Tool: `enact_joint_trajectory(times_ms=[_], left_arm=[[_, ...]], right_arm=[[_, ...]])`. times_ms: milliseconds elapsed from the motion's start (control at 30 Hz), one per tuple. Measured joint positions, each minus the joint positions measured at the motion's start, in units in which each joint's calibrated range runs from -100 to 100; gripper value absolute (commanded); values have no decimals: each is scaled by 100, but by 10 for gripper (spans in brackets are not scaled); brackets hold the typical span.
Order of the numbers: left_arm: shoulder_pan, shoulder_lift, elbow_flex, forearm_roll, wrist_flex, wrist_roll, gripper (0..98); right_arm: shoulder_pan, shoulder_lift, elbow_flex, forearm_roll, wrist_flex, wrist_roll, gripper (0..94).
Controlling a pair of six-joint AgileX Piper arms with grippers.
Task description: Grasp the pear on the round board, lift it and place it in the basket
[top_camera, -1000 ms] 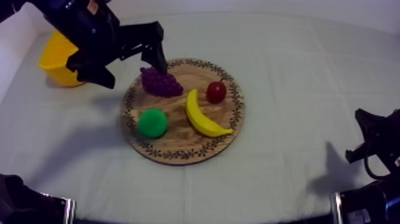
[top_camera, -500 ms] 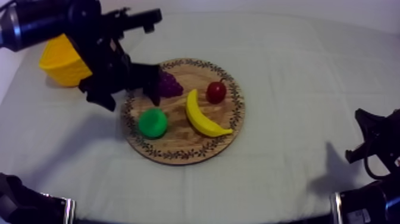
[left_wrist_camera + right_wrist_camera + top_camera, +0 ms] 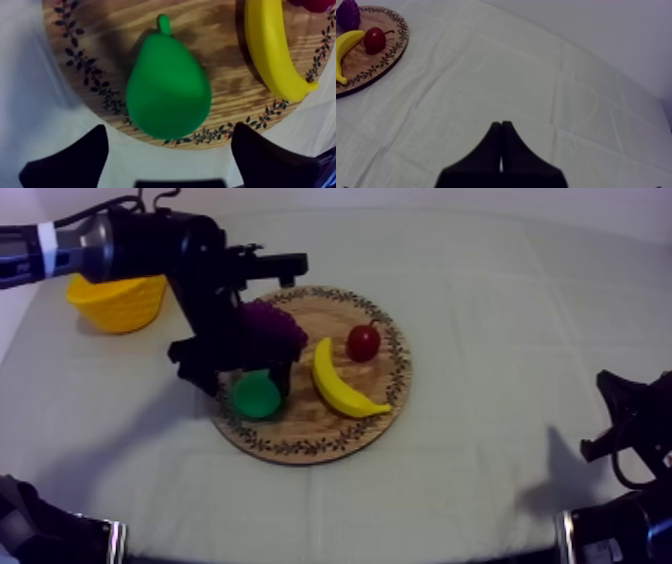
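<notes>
Pear [image 3: 167, 92]: lying flat on the wooden board [image 3: 300, 450], on the side toward the yellow basket [image 3: 115, 303]. Fat end close to the board's patterned rim, stalk pointing in toward the board's middle. Long way of it running from rim to middle.

Left gripper [image 3: 247, 386]: hanging straight over that pear, black fingers [image 3: 75, 160] wide apart, nothing held. One finger out to each side of the fat end, so set across the long way, not along it. Next, at a guess: straight down, squeeze, lift. Much nearer than the right gripper [image 3: 501, 125], parked well away from the board, fingers pressed together on nothing.

Also on the board: banana [image 3: 340, 383] just beside the pear, toward the middle. Grapes [image 3: 275, 323] at the far rim, partly under the arm. Small red fruit [image 3: 363, 342] beside the banana's far end. Basket off the board, out past the rim by the grapes.

Changed from a second ago: left gripper then up by the grapes at the board's far rim, next at the rim on the basket side, now over the pear. Pear, banana, grapes and small red fruit all in the same spots on the board. Right gripper in the same place too.
</notes>
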Motion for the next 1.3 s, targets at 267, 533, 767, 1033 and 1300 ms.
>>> enact_joint_trajectory(times_ms=[267, 533, 767, 1033, 1300], left_arm=[[20, 533, -200, 59, -50, -83, 919], [-14, 770, -228, 71, -148, -116, 828], [-6, 814, -259, 77, -165, -74, 576], [-47, 816, -226, 61, -189, -30, 465], [-44, 505, -266, 41, -190, -97, 461]], right_arm=[[0, 0, 0, 0, 0, 0, 2], [0, 0, 0, 0, 0, 0, 2], [0, 0, 0, 0, 0, 0, 2], [0, 0, 0, 0, 0, 0, 2], [0, 0, 0, 0, 0, 0, 2]])
